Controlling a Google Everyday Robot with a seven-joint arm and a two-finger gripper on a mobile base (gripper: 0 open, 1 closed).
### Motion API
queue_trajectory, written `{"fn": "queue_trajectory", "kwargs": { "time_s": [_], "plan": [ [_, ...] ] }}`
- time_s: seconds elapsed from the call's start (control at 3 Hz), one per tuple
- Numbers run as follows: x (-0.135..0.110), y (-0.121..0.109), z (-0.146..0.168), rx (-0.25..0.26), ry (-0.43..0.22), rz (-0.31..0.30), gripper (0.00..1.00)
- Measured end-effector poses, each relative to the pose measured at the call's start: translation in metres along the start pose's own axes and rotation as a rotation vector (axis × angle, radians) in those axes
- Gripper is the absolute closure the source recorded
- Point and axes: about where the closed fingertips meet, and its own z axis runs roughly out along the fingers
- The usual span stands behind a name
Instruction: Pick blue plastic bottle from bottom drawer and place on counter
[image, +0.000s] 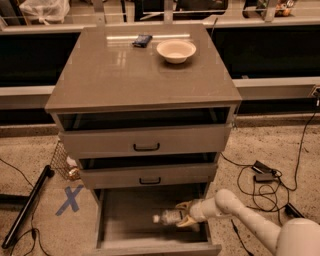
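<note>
Right now your gripper (184, 215) sits in the bottom drawer (125, 222), fingers (186, 223) clamped on the blue plastic bottle (170, 217) lying on its grey floor, a blue tape X (70, 199) on the speckled ground (280, 145) alongside

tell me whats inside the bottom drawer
The blue plastic bottle lies sideways on the bottom drawer floor, gripper at its base end. The rear is hidden under the middle drawer.
</note>
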Motion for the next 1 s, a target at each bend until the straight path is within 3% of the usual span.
{"fn": "queue_trajectory", "kwargs": {
  "time_s": [0.33, 0.67, 1.0],
  "plan": [
    [-0.003, -0.001, -0.067, 0.074, -0.009, 0.029, 1.00],
    [-0.015, -0.001, -0.135, 0.113, 0.075, 0.022, 1.00],
    [-0.044, 0.006, -0.190, 0.112, 0.205, -0.027, 1.00]
  ]
}}
